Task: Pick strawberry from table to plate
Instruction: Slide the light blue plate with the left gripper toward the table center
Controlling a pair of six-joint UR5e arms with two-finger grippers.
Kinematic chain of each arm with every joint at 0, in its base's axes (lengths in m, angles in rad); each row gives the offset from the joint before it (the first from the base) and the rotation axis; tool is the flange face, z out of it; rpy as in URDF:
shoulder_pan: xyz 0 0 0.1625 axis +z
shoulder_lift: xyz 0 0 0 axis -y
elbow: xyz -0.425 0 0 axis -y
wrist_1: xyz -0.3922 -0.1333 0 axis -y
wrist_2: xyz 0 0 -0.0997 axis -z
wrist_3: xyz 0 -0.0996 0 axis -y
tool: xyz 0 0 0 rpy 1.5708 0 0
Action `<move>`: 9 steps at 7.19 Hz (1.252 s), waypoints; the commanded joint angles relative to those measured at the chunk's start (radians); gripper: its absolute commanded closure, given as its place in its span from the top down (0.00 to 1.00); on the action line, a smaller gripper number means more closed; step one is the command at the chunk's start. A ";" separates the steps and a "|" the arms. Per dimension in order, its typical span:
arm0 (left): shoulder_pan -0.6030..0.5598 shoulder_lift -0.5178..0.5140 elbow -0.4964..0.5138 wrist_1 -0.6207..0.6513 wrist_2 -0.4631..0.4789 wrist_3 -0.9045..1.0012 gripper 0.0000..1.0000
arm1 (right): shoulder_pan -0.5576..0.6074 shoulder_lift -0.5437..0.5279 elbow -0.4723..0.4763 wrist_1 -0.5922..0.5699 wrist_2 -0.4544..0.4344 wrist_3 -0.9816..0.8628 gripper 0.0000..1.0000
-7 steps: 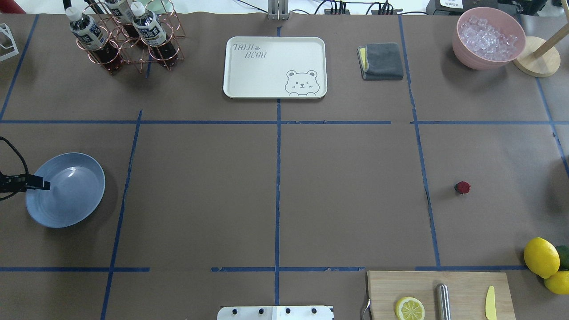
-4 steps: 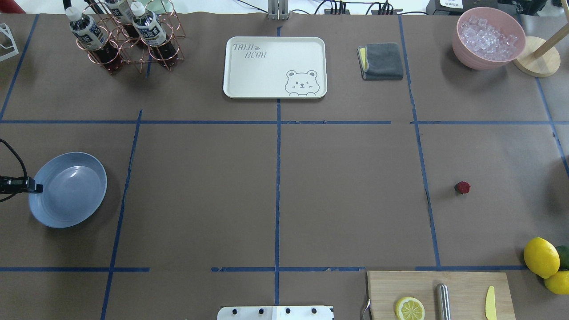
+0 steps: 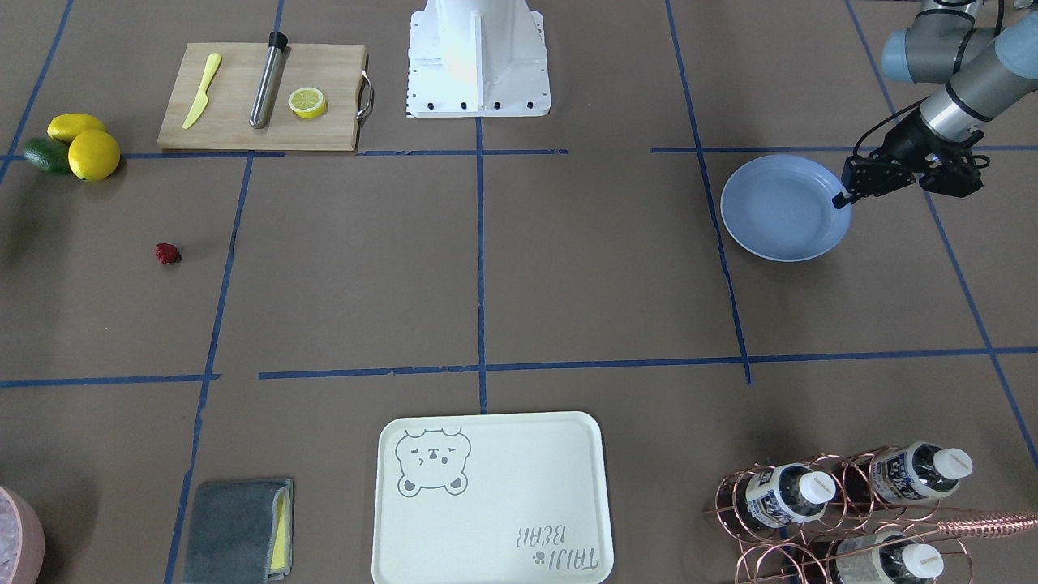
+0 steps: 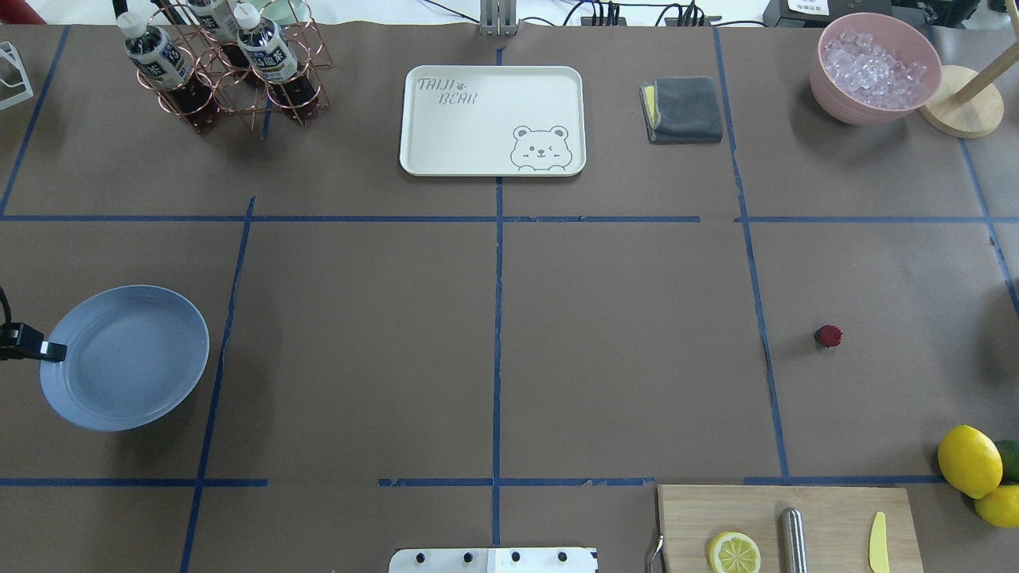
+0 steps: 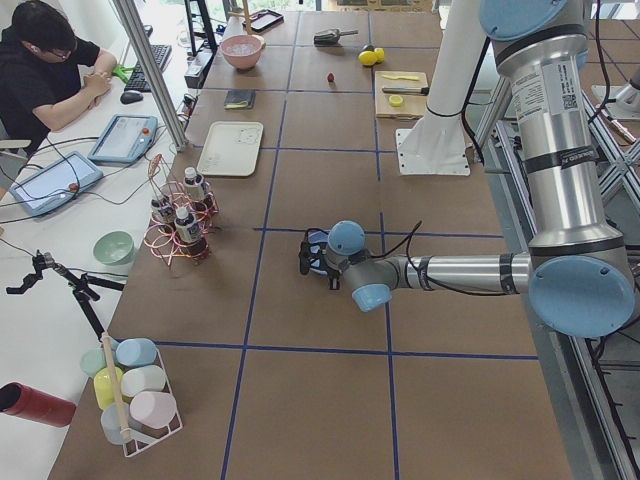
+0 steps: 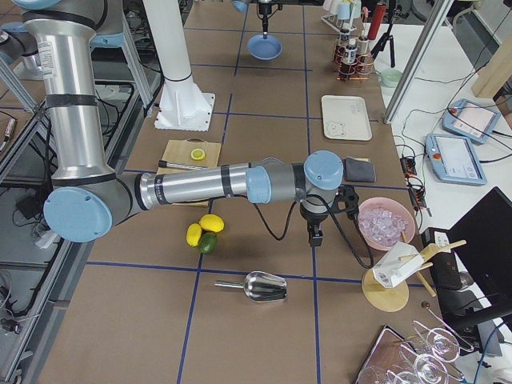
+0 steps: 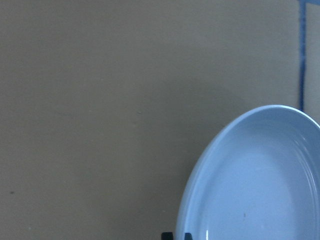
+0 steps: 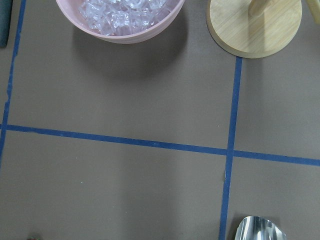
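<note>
The strawberry point(image 4: 829, 336) is seen lying loose on the table point(image 4: 621, 334), right side, approx. mid-depth, beyond the cutting board point(image 4: 836, 525) w/ the lemon half point(image 4: 734, 552). Nothing is touching it. The plate point(image 4: 131, 362) is found well apart from it, at the table's left edge, empty. It is held by its outer rim in the left hand point(image 4: 49, 350), whose fingers are brought in narrow onto that rim. The offset shadow suggests the plate is raised a little off the table, prob. so it can be carried toward the berry instead of the berry being hauled across. The right hand point(image 6: 316, 237) is shown only in the side view, hanging over the table's right end nr. the ice bowl point(image 4: 836, 99). How far it is open cannot be told. The berry is not yet grasped.
</note>
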 commanded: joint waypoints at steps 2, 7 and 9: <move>0.009 -0.364 -0.144 0.466 0.141 -0.123 0.00 | -0.015 0.002 0.000 0.000 0.000 0.006 1.00; 0.449 -0.711 -0.030 0.570 0.473 -0.557 0.00 | -0.020 0.006 0.007 0.000 0.000 0.008 1.00; 0.516 -0.719 0.047 0.495 0.522 -0.593 0.00 | -0.020 0.006 0.012 0.000 0.000 0.023 1.00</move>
